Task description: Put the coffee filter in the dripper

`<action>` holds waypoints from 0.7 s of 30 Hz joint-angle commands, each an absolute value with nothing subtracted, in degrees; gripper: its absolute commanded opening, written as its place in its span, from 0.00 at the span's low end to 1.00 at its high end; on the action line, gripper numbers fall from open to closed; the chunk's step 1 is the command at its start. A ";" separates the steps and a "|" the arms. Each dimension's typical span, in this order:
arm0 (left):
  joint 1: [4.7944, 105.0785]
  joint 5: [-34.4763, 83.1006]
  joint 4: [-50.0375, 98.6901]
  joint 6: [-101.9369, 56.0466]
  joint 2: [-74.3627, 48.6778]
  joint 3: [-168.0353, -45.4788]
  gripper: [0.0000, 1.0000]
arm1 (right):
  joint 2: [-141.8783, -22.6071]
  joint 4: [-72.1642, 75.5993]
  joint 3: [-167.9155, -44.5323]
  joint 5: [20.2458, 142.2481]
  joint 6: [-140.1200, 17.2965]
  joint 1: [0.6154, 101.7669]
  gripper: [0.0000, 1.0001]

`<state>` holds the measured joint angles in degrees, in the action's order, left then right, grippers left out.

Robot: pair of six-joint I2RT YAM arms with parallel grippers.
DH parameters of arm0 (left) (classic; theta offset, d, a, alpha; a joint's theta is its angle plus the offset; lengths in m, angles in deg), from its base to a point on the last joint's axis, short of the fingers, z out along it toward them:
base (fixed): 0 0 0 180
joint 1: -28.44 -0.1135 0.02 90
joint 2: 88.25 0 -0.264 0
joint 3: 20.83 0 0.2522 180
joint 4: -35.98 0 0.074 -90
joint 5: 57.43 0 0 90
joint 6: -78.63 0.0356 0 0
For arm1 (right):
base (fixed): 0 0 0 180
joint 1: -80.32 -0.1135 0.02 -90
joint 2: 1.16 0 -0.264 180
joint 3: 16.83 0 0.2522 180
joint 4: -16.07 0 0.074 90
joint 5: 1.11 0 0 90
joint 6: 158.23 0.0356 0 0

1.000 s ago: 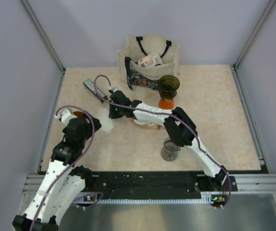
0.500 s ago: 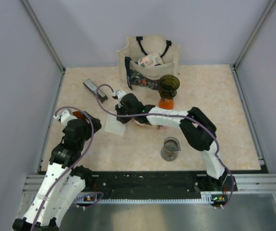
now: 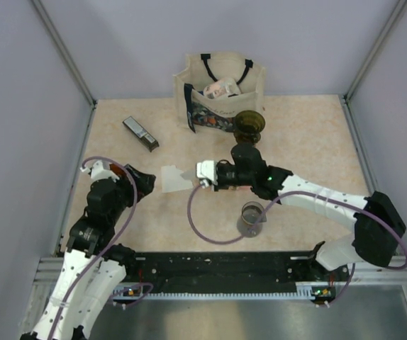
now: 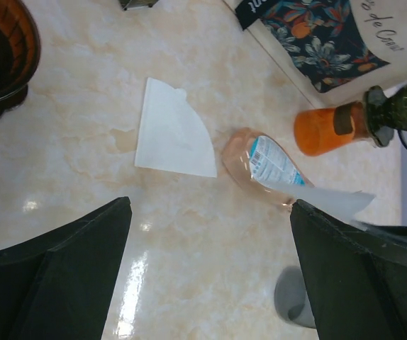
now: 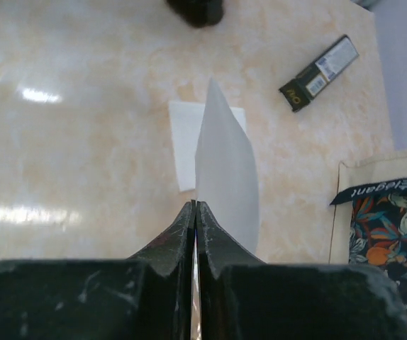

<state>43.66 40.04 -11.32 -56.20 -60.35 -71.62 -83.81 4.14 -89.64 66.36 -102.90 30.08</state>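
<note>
Carrying: the right gripper (image 5: 195, 205) is pinching one coffee filter (image 5: 226, 188) at its edge, jaws fully closed on the paper, the sheet standing clear of the table (image 3: 317, 142)
Left gripper (image 4: 210, 269): it is hanging wide open with nothing between its jaws, at the left of the top view
Second filter (image 4: 173, 132): it is lying flat on the table, just beside a tipped clear bottle (image 4: 258, 168)
Dripper (image 4: 1, 53): it is sitting at the upper left of the left wrist view, mouth apparently facing up; in the top view the left arm is covering most of it
Technique: the filter is being gripped by one thin edge, so a slow carry is advisable; lowering it point first into the cone and releasing only once it is seated
Risk: the paper is flexing and could catch on the dripper rim
Tote bag (image 5: 384, 237) writing: "Elegant" is showing on a dark band, upside down in the right wrist view
Bottle label: print too small to read
Dark packet (image 5: 319, 74): lettering illegible
</note>
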 commanded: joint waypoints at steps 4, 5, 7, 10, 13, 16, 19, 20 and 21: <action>43.38 23.73 -5.12 -51.36 -59.96 -75.46 0.99 | -73.85 -20.31 -88.85 51.63 -143.15 29.87 0.00; 43.38 20.56 -4.24 -50.92 -58.64 -75.54 0.99 | -74.28 -24.45 -90.08 51.62 -145.28 29.52 0.00; 43.38 10.58 -1.43 -49.78 -55.57 -75.37 0.99 | -75.25 -29.74 -91.93 52.93 -148.45 28.73 0.00; 43.55 -2.55 4.53 -49.42 -50.38 -74.32 0.99 | -76.13 -35.03 -93.25 54.52 -152.94 27.59 0.00; 45.48 -4.87 9.56 -49.77 -47.74 -73.52 0.99 | -77.10 -39.51 -94.92 54.00 -159.27 26.97 0.00; 50.83 -0.84 10.36 -48.46 -45.02 -74.22 0.99 | -79.03 -41.71 -96.68 55.13 -160.60 26.36 0.00; 58.30 6.62 6.69 -44.78 -40.54 -76.94 0.99 | -80.17 -41.90 -97.82 56.37 -160.69 26.18 0.00; 60.06 7.95 5.45 -43.37 -38.96 -77.65 0.99 | -80.35 -42.07 -98.09 56.63 -160.77 26.18 0.00; 60.95 8.40 5.09 -42.66 -37.55 -78.09 0.99 | -80.61 -42.25 -98.09 56.72 -160.95 26.00 0.00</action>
<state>56.12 3.97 4.79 -48.07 -41.73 -74.42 -79.77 -39.07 -94.86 57.14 -157.37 26.85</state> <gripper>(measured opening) 0.990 0.003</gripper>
